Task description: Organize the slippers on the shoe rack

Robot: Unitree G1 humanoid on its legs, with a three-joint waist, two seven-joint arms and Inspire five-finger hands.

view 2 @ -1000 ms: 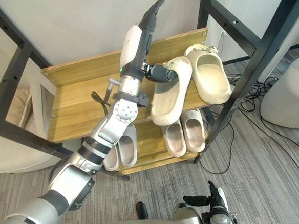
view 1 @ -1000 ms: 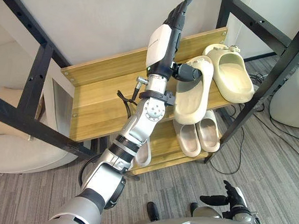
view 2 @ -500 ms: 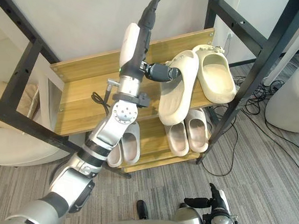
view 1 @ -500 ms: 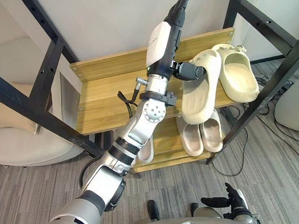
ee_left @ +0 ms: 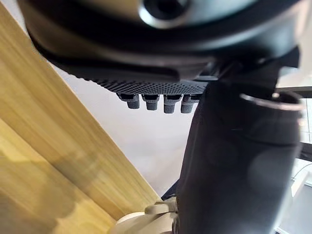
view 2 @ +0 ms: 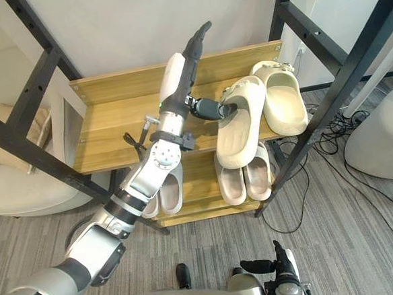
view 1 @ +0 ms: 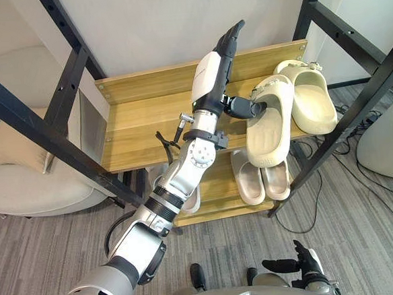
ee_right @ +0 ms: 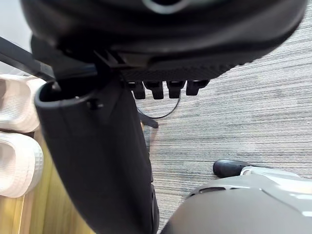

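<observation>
Dark right hand [view 1: 305, 267] is held low before the rack [view 1: 141, 124], fingers relaxed. On the rack's top shelf the slipper [view 1: 266, 132] is laid front-to-back, heel overhanging the front edge, just right of the left hand [view 1: 216, 65]; its fingers are straight, thumb set against the strap. The mate [view 1: 315, 105] lies nearer the rack's right post.

Home-like room: wooden shoe rack [view 1: 141, 124], grey carpet [view 1: 364, 230], cushioned cream seat [view 1: 30, 186], white wall [view 1: 147, 22]

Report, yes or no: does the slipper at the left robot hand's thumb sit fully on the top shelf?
No: the cream slipper touching the left robot hand juts past the top shelf's front edge.
</observation>
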